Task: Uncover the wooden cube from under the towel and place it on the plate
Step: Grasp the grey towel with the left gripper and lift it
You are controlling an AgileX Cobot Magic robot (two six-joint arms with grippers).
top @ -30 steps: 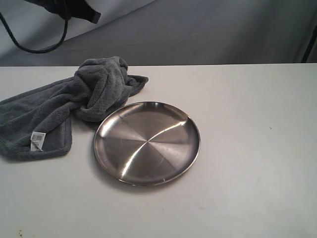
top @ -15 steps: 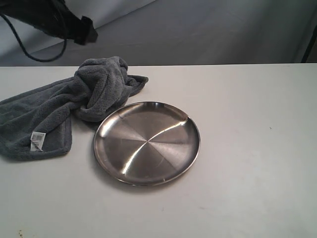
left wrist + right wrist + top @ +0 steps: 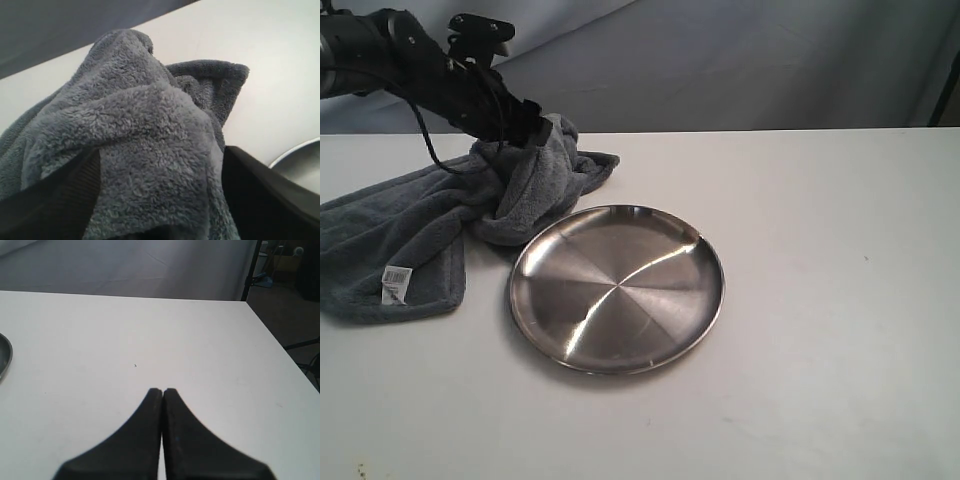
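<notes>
Now | left gripper (image 3: 532, 132) jaws apart, straddling hump of fluffy grey-blue towel (image 3: 400, 235) just behind round shiny steel plate (image 3: 620, 290) | pale wooden cube unseen, likely under hump | risk: pinch catches cube with cloth, flings it | only left wrist shows straddle; only right wrist shows right gripper (image 3: 162, 395), fingers together

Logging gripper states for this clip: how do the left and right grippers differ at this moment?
The left gripper is open, jaws spread either side of the bunched towel; the right gripper is shut, jaws pressed together. The left is down at the towel; the right is over the table, holding nothing. The exterior view shows only the left one. Both are black.
</notes>
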